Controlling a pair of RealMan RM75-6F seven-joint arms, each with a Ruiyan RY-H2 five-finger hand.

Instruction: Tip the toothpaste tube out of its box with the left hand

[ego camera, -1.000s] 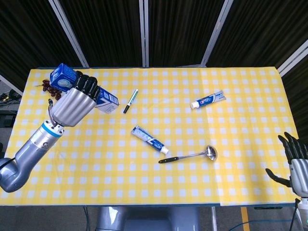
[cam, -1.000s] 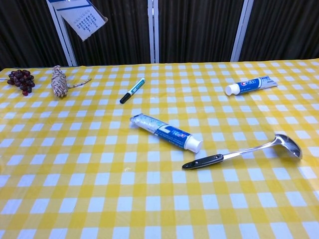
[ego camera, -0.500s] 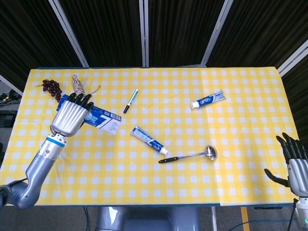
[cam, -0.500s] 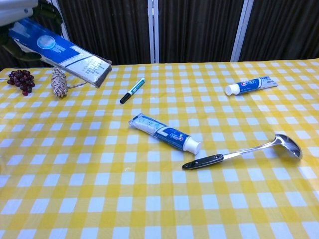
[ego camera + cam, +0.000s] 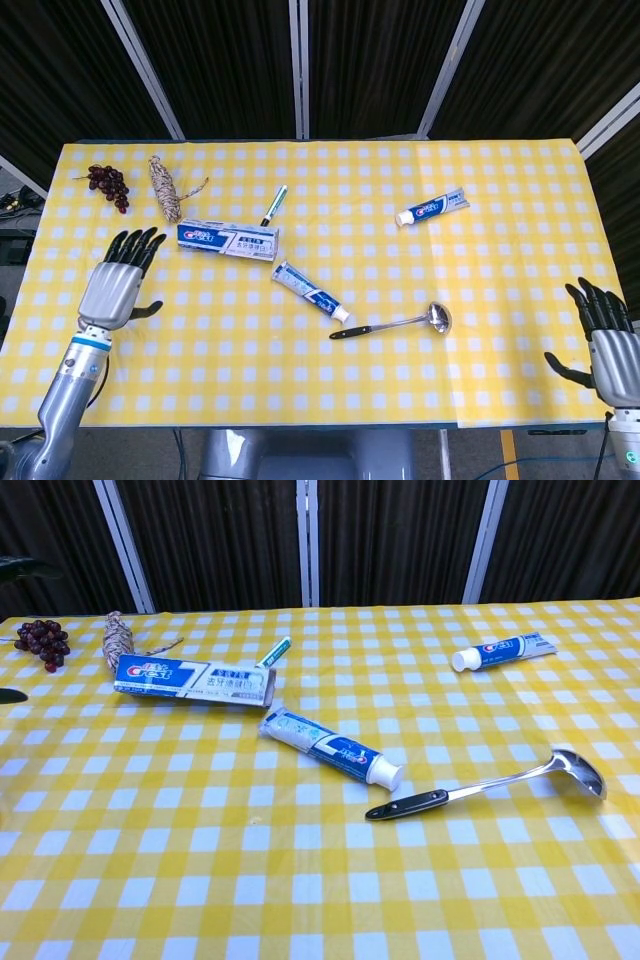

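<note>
On the checked surface (image 5: 480, 380) the box (image 5: 228, 240) lay flat, the toothpaste tube (image 5: 311, 290) just beside its open end — tipped out, job looked done. Your left hand (image 5: 115, 285) hovered apart from it, fingers spread, holding nothing; your right hand (image 5: 605, 340) idle, fingers apart.

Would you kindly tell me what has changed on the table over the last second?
The left hand let go of the toothpaste box, which it had held up over the table's far left; the box now lies flat, partly covering the marker. The hand has drawn back toward the near edge, open. Both toothpaste tubes, ladle, grapes, twine and right hand stayed put.
</note>
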